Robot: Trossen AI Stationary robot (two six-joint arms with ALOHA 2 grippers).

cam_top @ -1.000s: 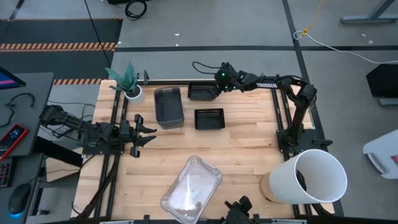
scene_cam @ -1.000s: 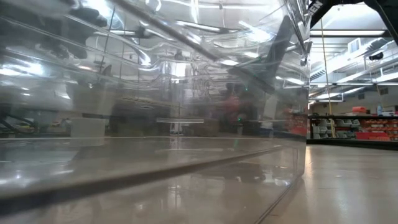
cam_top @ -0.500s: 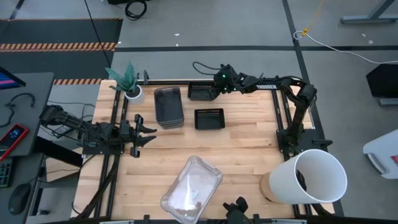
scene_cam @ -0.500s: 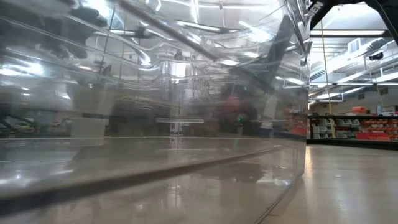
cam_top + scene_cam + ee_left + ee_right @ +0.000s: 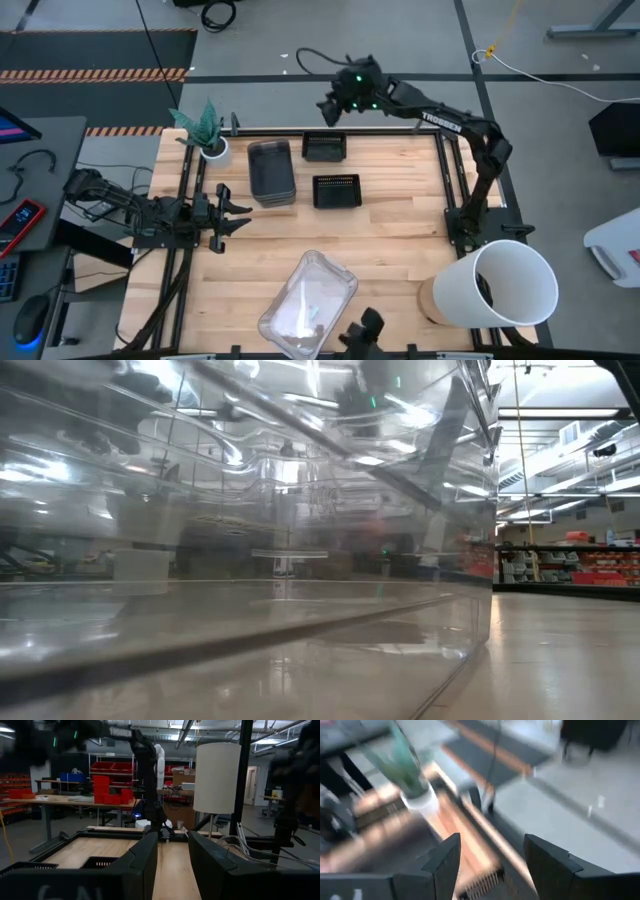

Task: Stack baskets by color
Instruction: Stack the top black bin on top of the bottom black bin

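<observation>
My right gripper (image 5: 328,108) hangs open and empty, high above the table's far edge, over a black lattice basket (image 5: 324,147) that rests on the table. A second black basket (image 5: 336,190) sits nearer, and to its left stands a stack of smoky grey baskets (image 5: 271,171). A clear basket (image 5: 308,305) lies near the front edge and fills the low view (image 5: 250,540). My left gripper (image 5: 236,208) waits open at the table's left, pointing across the table; its fingers (image 5: 145,862) have nothing between them. In the right wrist view my right gripper (image 5: 492,865) is also empty.
A lamp with a big white shade stands at the front right corner. A small white pot with a green plant (image 5: 212,148) stands at the far left corner. Bare wood lies between the black baskets and the clear basket (image 5: 400,240).
My right gripper has risen quickly from beside the far black basket, going up and toward the far edge and tipping less steeply down. It stays open. The basket stays where it was on the table.
</observation>
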